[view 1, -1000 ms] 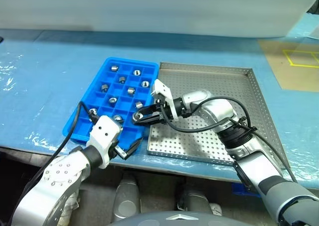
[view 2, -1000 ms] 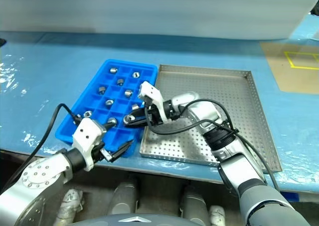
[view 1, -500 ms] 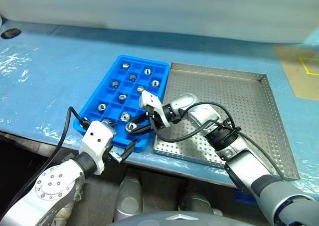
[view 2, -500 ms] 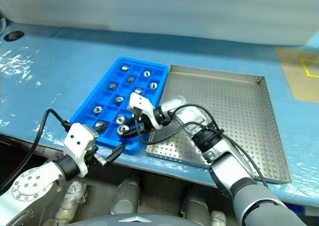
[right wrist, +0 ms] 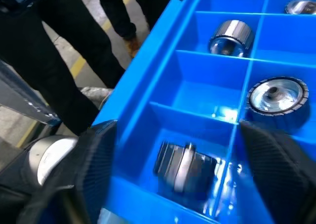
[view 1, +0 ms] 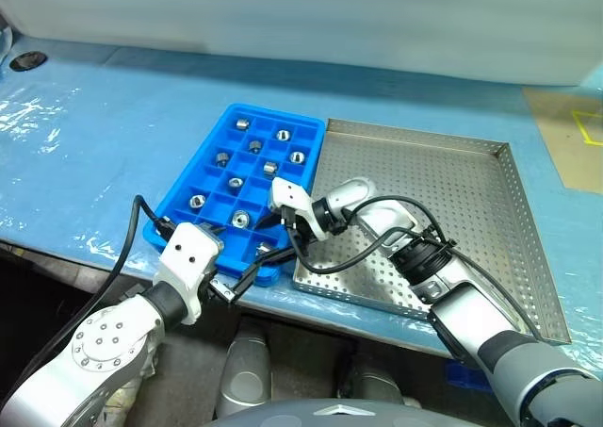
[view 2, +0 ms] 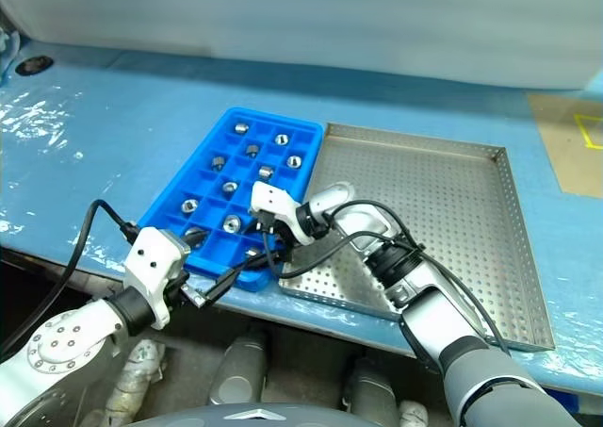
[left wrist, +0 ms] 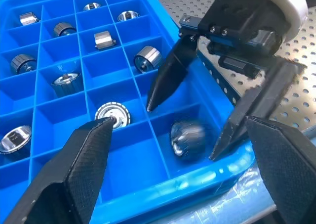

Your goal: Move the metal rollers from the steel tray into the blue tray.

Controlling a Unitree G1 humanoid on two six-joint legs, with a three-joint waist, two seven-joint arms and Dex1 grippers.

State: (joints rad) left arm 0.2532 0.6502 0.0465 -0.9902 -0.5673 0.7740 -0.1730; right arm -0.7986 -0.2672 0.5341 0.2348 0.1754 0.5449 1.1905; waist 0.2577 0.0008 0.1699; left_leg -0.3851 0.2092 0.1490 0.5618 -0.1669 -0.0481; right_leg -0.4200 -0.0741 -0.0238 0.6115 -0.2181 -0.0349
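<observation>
The blue tray [view 1: 209, 177] lies on the table with the steel tray [view 1: 443, 177] touching its right side. Several metal rollers [view 1: 236, 183] sit one to a compartment in the blue tray. My right gripper [view 1: 271, 241] hangs open over the tray's near right corner compartment. A roller [left wrist: 187, 137] lies loose in that compartment between its spread fingers [left wrist: 167, 80], and the same roller [right wrist: 185, 164] also shows in the right wrist view. My left gripper [view 1: 240, 281] stands open and holds nothing, just off the blue tray's front edge.
Both trays rest on a blue plastic-covered table [view 1: 85, 154], near its front edge. A black cable [view 1: 132, 234] loops from my left arm beside the blue tray. Brown board with yellow tape [view 1: 579, 130] lies far right. A person's legs [right wrist: 74, 46] stand beyond the table edge.
My right gripper has sunk over the blue tray's near corner and opened, letting the roller drop into that compartment. The left gripper has moved slightly. The camera has shifted.
</observation>
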